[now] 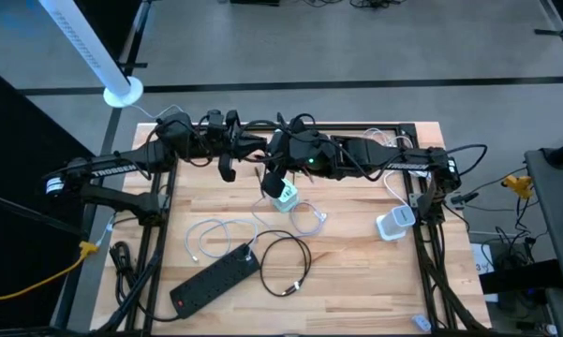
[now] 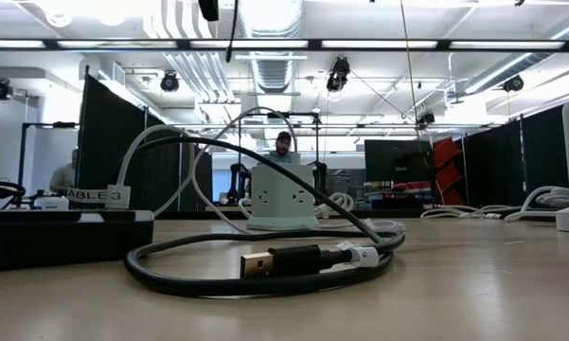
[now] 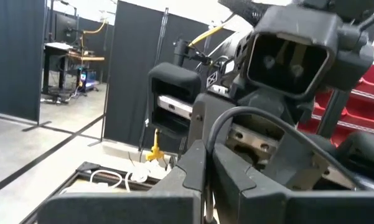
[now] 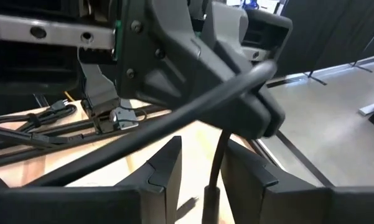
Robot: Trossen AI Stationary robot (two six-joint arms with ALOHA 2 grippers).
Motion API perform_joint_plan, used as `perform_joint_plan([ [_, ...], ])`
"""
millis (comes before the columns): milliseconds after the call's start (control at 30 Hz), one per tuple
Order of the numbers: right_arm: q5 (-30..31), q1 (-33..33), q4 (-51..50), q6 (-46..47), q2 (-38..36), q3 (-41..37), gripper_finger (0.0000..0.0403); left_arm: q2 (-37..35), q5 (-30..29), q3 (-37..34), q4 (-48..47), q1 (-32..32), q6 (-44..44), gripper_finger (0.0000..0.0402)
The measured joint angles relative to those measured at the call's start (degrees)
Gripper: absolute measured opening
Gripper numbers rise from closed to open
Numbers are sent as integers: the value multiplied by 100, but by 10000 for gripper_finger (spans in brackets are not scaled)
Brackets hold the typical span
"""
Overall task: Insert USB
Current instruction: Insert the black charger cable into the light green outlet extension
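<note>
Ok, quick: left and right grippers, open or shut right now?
Left gripper: shut.
Right gripper: cannot be told; a black cable hangs right at its tip.

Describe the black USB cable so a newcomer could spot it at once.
Start at the long black power strip on the wooden table's front left. Just right of it, the black USB cable lies in a loose loop with a gold plug; the neighbouring cables are white.

Grey floor [image 1: 375, 56] with dark tape lines surrounds the table; black partition panels [image 2: 123, 142] and red shelving [image 2: 445, 166] stand under bright ceiling lights [image 2: 265, 43].
</note>
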Motion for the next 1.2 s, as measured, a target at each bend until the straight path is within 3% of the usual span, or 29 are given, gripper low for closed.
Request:
perform_joint_plan([
  [433,-12,-26,-289,118,-7,0,6,0,33,-4,-39,2,26,1],
  [667,37,-25,-356,154,-7,4,1,0,35,-9,-39,2,127,5],
  [933,185,-24,-282,-125,-32,4,1,-169,169,-9,-60,2,306,107],
  [1200,142,-12,136,-705,-351,-5,0,-827,183,-9,-1271,-13,846,204],
])
